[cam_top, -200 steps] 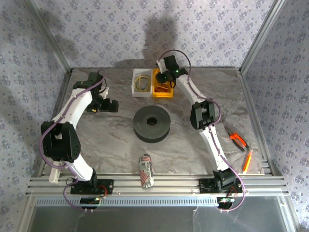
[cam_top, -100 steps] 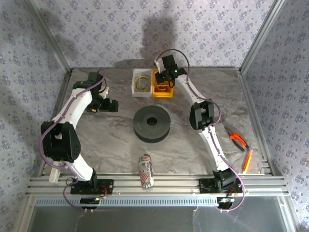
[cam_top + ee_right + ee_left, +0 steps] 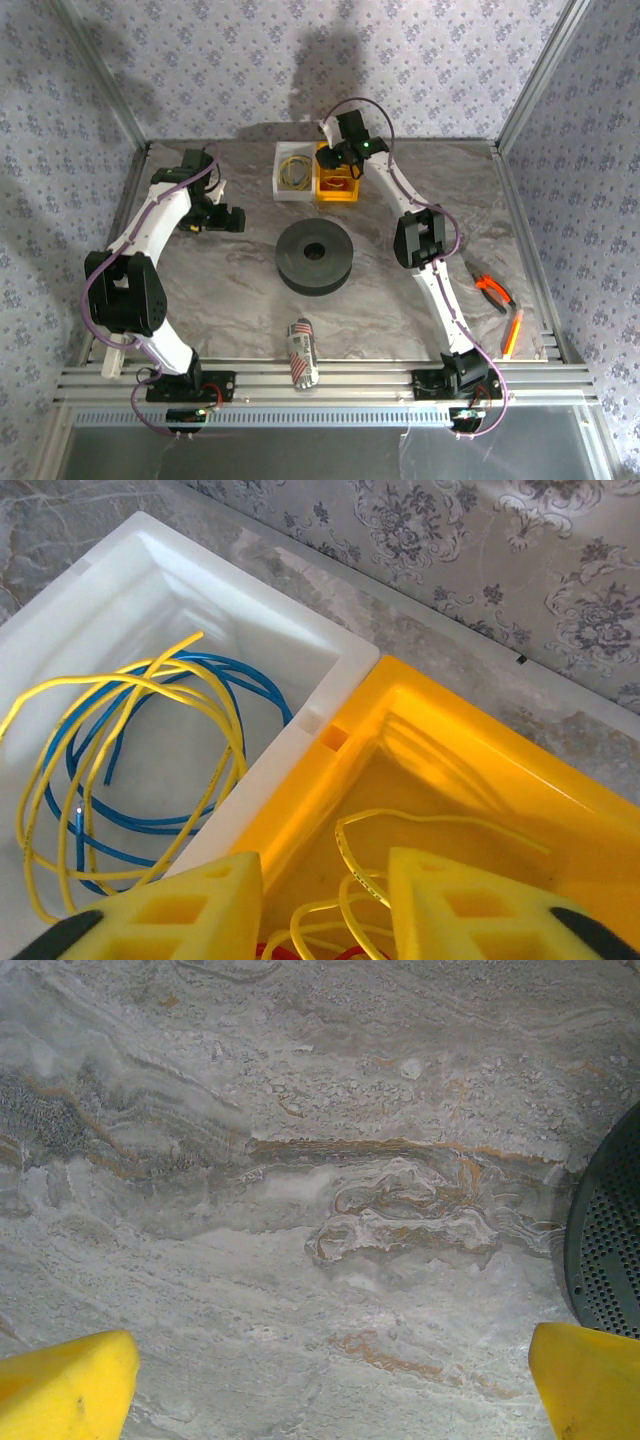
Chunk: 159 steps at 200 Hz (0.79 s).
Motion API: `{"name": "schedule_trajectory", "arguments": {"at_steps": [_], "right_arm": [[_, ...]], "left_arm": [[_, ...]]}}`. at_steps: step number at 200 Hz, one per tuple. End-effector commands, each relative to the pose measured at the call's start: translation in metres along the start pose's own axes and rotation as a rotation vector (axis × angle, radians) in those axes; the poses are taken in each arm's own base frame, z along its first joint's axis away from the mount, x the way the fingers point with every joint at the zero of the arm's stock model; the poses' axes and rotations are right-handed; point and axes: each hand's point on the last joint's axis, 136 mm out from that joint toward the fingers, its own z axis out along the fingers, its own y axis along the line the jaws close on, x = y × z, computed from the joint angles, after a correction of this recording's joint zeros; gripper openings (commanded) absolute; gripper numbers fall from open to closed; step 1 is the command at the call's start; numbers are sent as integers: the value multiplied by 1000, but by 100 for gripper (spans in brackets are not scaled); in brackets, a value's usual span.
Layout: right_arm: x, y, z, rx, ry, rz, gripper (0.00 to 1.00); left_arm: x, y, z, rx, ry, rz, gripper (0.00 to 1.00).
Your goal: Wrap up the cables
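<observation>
Marble table (image 3: 240, 290), black spool (image 3: 315, 257) at centre. At 12 o'clock of spool, white bin (image 3: 296, 196) and yellow bin (image 3: 340, 197) touch side by side. Thin cables (image 3: 400, 818): yellow loops plus a red-orange strand at the frame's bottom edge, loose in yellow bin. Top yellow strand runs toward 3 o'clock in right wrist view. In white bin, yellow-and-blue coil (image 3: 150, 685), free yellow end pointing 1 o'clock. Above yellow bin, right gripper (image 3: 325, 900), pads apart, gripping nothing. At 10 o'clock of spool, left gripper (image 3: 330, 1390), jaws wide over bare table.
</observation>
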Motion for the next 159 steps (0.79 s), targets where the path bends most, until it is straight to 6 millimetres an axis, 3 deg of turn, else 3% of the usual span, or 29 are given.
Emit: {"name": "schedule_trajectory", "arguments": {"at_steps": [1, 42, 98, 159], "right_arm": [[-12, -8, -14, -20, -28, 30, 42], [5, -10, 2, -43, -2, 57, 42], [1, -2, 10, -129, -46, 84, 36], [11, 1, 16, -159, -29, 95, 33]], "left_arm": [[2, -4, -3, 9, 1, 19, 100], [3, -4, -1, 13, 9, 18, 100], [3, -4, -2, 9, 11, 20, 100], [3, -5, -1, 13, 13, 19, 100]]}}
